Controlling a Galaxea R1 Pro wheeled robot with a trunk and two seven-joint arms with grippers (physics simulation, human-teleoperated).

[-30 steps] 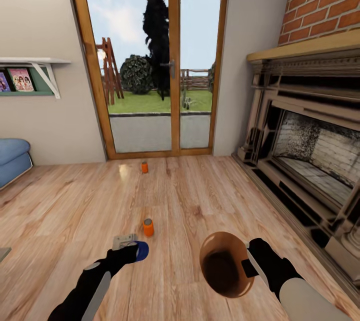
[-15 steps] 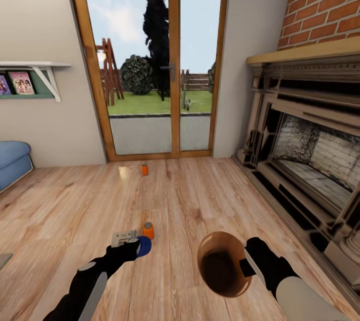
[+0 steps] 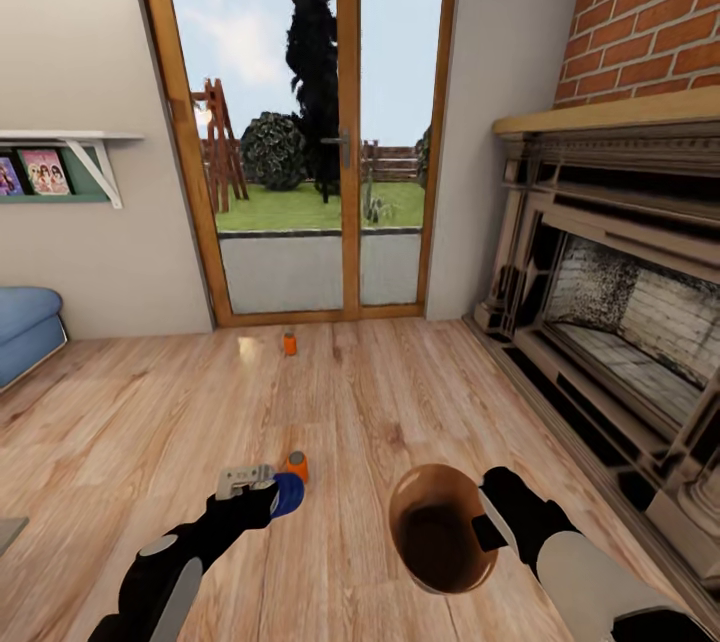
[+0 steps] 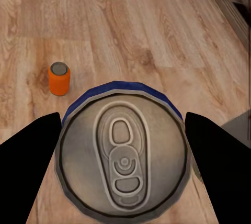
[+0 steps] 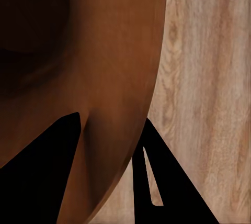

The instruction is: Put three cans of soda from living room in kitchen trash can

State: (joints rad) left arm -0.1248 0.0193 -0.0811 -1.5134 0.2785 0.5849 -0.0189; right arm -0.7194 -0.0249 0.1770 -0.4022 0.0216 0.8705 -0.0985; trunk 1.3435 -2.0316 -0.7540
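Fingers of the left gripper point(image 3: 272, 496) clench the blue soda can point(image 4: 123, 153) from both sides above the plank floor point(image 3: 400, 392), while the right gripper point(image 5: 110, 150) pinches the wall of the trash can point(image 3: 440, 527), its orange-brown mouth facing up. Just past the blue can stands an orange can point(image 3: 296, 465). Farther off, another orange can point(image 3: 289, 343) sits near the glass doors point(image 3: 300, 122).

- A home's living room, rendered in simulation.
- Reddish wood-plank floor point(image 3: 400, 392).
- Stone fireplace point(image 3: 620, 322) under a brick chimney point(image 3: 650, 12).
- Wood-framed glass doors point(image 3: 300, 122) onto a garden.
- Wall shelf point(image 3: 70, 137) with pictures; a blue cushioned seat point(image 3: 25, 322).
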